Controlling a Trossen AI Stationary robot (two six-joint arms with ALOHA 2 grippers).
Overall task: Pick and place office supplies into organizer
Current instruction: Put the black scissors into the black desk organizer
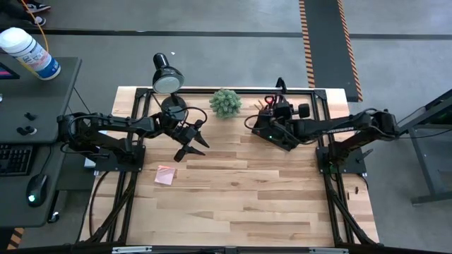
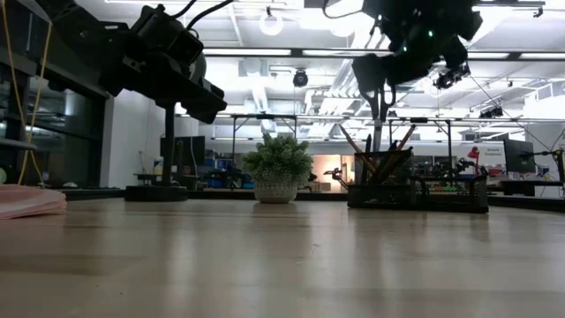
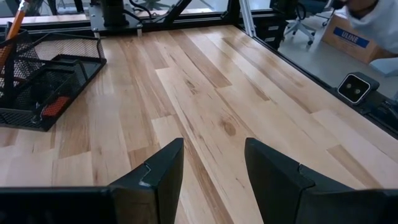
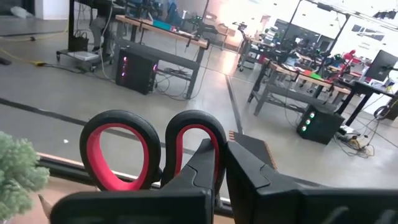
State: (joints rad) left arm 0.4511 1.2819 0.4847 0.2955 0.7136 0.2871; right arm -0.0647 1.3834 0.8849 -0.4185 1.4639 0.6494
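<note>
The black mesh organizer [image 2: 415,190] stands at the table's far right, seen also in the left wrist view [image 3: 43,81], with pencils [image 2: 402,141] upright in its cup. My right gripper [image 4: 222,165] hovers over the organizer [image 1: 265,121], shut on the red-and-black scissors [image 4: 149,146]. Their handles point up and their blades point down. My left gripper [image 1: 192,143] hangs open over bare wood left of centre, its fingers [image 3: 168,171] apart. The pink sticky-note pad [image 1: 166,174] lies flat on the table, nearer than that gripper. My right gripper pinches the scissors by the rim of one handle loop [image 4: 208,134] between its two fingers. It comes from the table's right side. The handles stand upright above the fingers. The blades show below the gripper.
A green plant ball in a pot [image 1: 225,102] and a black desk lamp [image 1: 168,77] stand along the far edge, left of the organizer. Open wood [image 1: 247,197] spreads across the middle and near part of the table. A desk with a keyboard [image 1: 14,152] sits beyond the left edge.
</note>
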